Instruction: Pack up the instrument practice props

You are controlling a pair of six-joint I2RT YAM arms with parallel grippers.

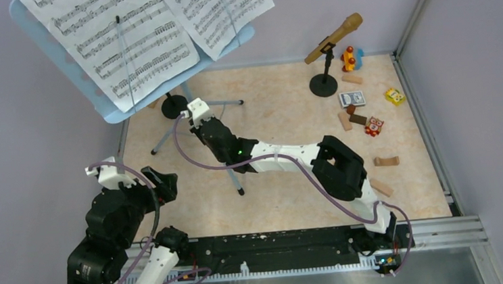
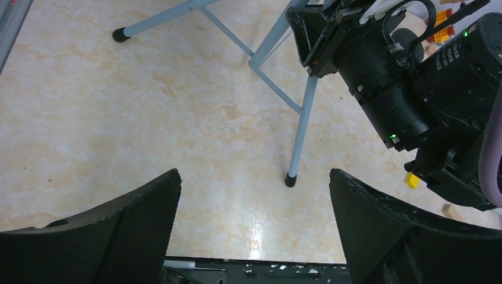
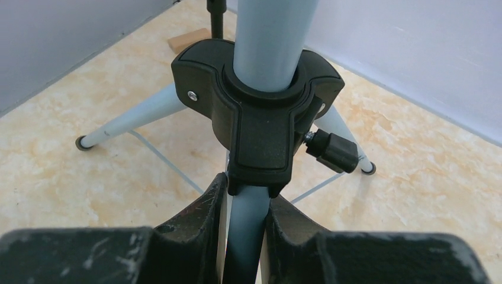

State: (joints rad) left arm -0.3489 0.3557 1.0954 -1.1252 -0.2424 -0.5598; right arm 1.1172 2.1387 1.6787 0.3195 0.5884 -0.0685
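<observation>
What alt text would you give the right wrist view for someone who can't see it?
The right gripper is closed on a grey tripod leg just below the black hub joining the legs to the stand's pole. Two other legs splay over a beige marbled table.

Blue, white, gold and black over marbled beige.
Light blue music stand (image 1: 75, 68), grey legs (image 2: 302, 127); white sheets (image 1: 118, 37) with black notes; gold microphone (image 1: 334, 37), black holder (image 1: 323, 84); cream-marbled desk (image 1: 280, 112); black right claw (image 3: 243, 195), scuffed pale.
</observation>
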